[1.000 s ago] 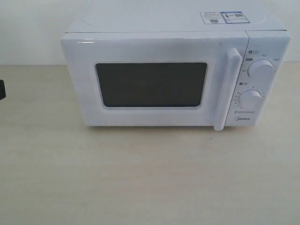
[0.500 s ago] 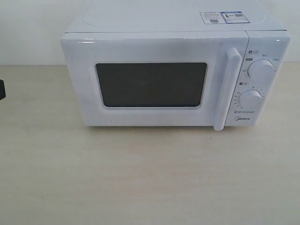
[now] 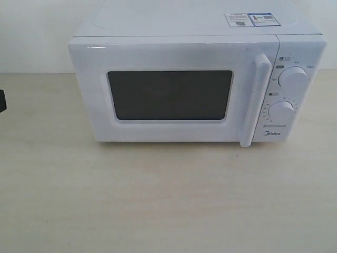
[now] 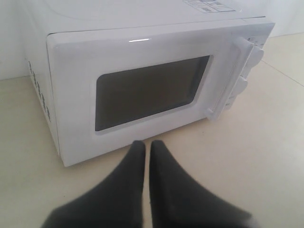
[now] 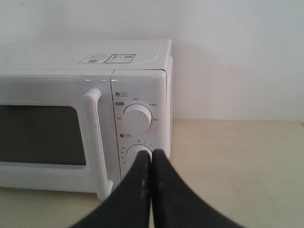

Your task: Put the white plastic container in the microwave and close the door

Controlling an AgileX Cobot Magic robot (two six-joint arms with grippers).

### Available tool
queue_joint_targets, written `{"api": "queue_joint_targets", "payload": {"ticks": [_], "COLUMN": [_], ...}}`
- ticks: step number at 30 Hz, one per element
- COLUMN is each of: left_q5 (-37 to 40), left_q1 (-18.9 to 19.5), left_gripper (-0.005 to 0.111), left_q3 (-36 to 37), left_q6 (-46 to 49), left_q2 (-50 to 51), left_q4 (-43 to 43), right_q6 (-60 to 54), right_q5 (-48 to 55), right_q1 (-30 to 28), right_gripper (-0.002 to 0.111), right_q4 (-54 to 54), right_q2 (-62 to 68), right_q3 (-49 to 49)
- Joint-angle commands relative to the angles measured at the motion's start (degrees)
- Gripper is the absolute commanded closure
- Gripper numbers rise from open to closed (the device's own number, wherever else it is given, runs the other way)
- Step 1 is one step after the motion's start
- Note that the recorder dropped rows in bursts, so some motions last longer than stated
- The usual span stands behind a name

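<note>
Tugging the shut windowed white door [image 3: 171, 95] could drag the boxy white microwave [image 3: 174, 21] across the beige counter [image 3: 158, 200]; left hand [image 4: 146, 145] and right hand [image 5: 151, 156] are pinched together, empty.

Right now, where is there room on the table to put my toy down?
The pale tabletop in front of the white boxy microwave is wide and bare. Smaller bare strips lie at its left and right sides. Tightest spot: behind it, near the white wall.
</note>
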Motion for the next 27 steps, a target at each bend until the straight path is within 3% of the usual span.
{"api": "queue_joint_targets", "payload": {"ticks": [1, 12, 18, 27], "left_q5": [-0.47, -0.47, -0.47, -0.47], "left_q1": [0.07, 0.07, 0.07, 0.07], "left_gripper": [0.102, 0.102, 0.102, 0.102], "left_q3": [0.24, 0.24, 0.24, 0.24], "left_q6": [0.07, 0.07, 0.07, 0.07], "left_q2": [-0.39, -0.39, -0.39, -0.39], "left_q4": [0.48, 0.48, 0.48, 0.48], "right_q6": [0.31, 0.31, 0.09, 0.31], "right_q5": [0.45, 0.45, 7.17, 0.62], "right_q1": [-0.37, -0.48, -3.61, -3.85], "right_gripper": [0.109, 0.109, 0.109, 0.109], "right_q4": [-0.67, -0.35, -0.94, -0.82], "right_q2": [-0.48, -0.45, -0.45, -2.88], "right_q3": [0.33, 0.33, 0.33, 9.16]}}
